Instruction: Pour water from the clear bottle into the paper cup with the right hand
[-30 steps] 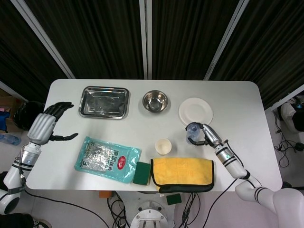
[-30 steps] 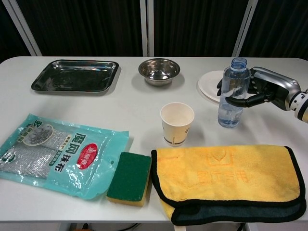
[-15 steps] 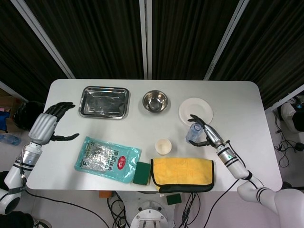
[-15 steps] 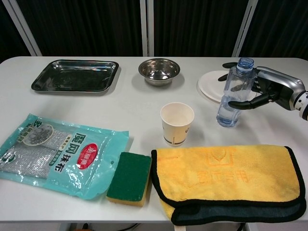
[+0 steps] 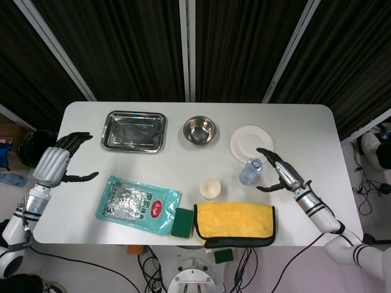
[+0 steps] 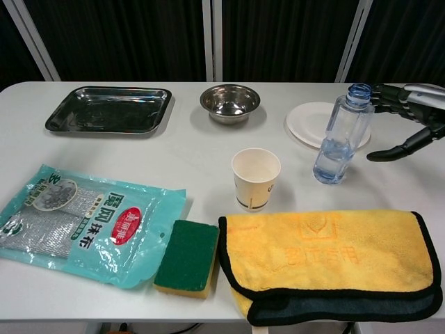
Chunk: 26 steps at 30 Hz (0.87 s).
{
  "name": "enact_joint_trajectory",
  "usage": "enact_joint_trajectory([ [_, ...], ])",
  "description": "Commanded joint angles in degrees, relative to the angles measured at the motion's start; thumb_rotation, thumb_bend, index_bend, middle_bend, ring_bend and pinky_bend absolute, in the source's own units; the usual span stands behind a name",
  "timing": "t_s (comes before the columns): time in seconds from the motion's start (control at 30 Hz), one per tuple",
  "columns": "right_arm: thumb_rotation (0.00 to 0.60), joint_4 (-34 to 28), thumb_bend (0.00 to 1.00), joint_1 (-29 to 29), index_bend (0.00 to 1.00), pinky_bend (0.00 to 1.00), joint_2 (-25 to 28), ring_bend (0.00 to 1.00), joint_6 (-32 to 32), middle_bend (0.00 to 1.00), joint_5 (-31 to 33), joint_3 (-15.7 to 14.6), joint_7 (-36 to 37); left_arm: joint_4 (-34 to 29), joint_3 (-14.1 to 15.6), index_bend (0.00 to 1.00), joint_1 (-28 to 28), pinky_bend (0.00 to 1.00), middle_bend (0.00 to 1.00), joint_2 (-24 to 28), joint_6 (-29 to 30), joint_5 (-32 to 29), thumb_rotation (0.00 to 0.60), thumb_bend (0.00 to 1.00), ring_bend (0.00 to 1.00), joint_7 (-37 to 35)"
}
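One bottle (image 6: 338, 135) leans free beside the cup (image 6: 255, 177); my right hand (image 6: 410, 118) is spread, empty. I judge it may topple and spill.

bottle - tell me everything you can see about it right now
The bottle is clear plastic, ribbed, uncapped, with a little water at the bottom. It leans right, base on the table, between the cup and the open right hand, which does not touch it. A white plate lies just behind it.
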Motion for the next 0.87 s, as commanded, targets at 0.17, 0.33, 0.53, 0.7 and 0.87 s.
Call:
enact_joint_trajectory([
  [0.17, 0.6, -21.1, 0.12, -10.26, 0.0, 0.0, 21.04, 0.0, 7.2, 0.0, 7.77, -2.6, -37.59, -1.71, 2.26, 0.17, 5.01, 0.18, 0.15, 2.25, 4.07, -0.87, 0.288, 0.09, 0.12, 6.11],
  [0.33, 0.6, -24.42, 0.13, -19.94, 0.0, 0.0, 21.54, 0.0, 17.85, 0.0, 14.17, -2.8, -52.42, 0.0, 4.47, 0.16, 11.39, 0.16, 0.11, 1.62, 8.77, -4.02, 0.212, 0.09, 0.07, 21.29],
  [0.53, 0.6, -19.36, 0.14, -25.06, 0.0, 0.0, 17.05, 0.0, 22.0, 0.0, 14.72, -2.27, -52.21, 3.05, 5.72, 0.14, 15.99, 0.14, 0.08, -0.31, 13.94, -3.21, 0.093, 0.1, 0.04, 22.95],
  [0.7, 0.6, -14.99, 0.15, -25.95, 0.0, 0.0, 14.8, 0.0, 21.23, 0.0, 14.04, -1.42, -50.05, 5.66, 6.34, 0.14, 16.78, 0.14, 0.09, -0.39, 13.79, -1.62, 0.003, 0.12, 0.04, 16.98],
  [0.87, 0.6, -14.19, 0.15, -26.38, 0.0, 0.0, 14.31, 0.0, 21.71, 0.0, 12.57, -0.46, -50.18, 6.06, 6.72, 0.14, 16.96, 0.14, 0.09, 0.19, 12.58, -0.71, 0.0, 0.12, 0.04, 12.68],
])
